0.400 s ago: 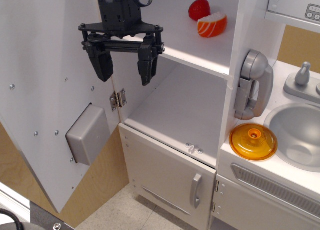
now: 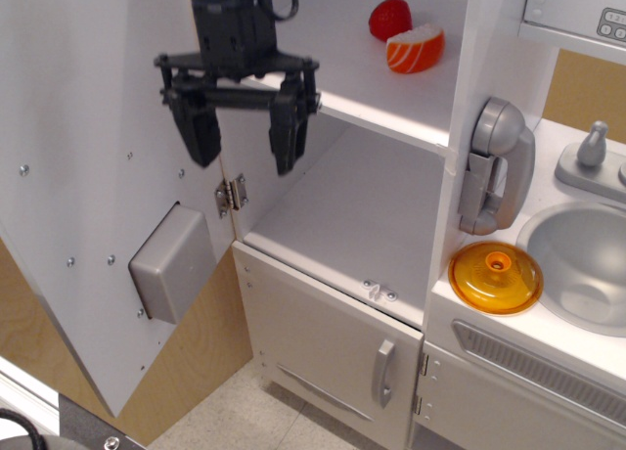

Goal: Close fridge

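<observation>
observation.image: fridge door (image 2: 88, 176) swung wide, left of gripper (image 2: 241, 140); gripper released, empty, fingers spread near the hinge (image 2: 231, 193). Closing not started.

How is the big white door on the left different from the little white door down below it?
The fridge door is swung wide open, showing its inner face with screws and a grey box; the lower door is shut. The fridge door is far larger and taller than the lower door. The lower door shows a short grey handle; no handle shows on the fridge door from this side. Both are white, flat panels.
</observation>
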Controlling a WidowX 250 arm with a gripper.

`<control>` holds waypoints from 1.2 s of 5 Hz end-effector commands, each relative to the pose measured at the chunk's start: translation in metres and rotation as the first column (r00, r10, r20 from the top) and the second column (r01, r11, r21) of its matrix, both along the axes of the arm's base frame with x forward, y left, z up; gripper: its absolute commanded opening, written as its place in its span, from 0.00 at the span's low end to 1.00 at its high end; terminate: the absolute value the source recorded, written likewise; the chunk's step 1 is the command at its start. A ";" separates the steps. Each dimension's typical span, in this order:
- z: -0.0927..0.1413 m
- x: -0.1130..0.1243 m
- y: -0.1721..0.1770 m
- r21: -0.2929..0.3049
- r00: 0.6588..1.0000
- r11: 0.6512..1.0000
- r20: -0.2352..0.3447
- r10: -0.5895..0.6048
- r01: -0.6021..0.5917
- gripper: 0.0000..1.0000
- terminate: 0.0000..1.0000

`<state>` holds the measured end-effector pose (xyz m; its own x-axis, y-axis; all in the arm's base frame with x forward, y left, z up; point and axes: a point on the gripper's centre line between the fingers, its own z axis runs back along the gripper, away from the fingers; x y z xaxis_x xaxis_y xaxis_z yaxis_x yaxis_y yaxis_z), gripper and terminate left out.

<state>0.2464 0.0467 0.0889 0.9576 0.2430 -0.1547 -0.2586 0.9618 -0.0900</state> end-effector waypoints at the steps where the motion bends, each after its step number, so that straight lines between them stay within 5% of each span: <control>1: 0.041 -0.051 0.005 -0.032 1.000 0.999 0.013 -0.025 0.025 1.00 0.00; 4: 0.069 -0.136 0.038 -0.090 0.998 0.994 -0.036 -0.057 0.054 1.00 0.00; 6: 0.079 -0.161 0.054 -0.017 0.985 0.985 0.012 -0.169 0.169 1.00 0.00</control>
<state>0.0838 0.0977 0.1639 0.9850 0.0701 -0.1577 -0.0898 0.9885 -0.1215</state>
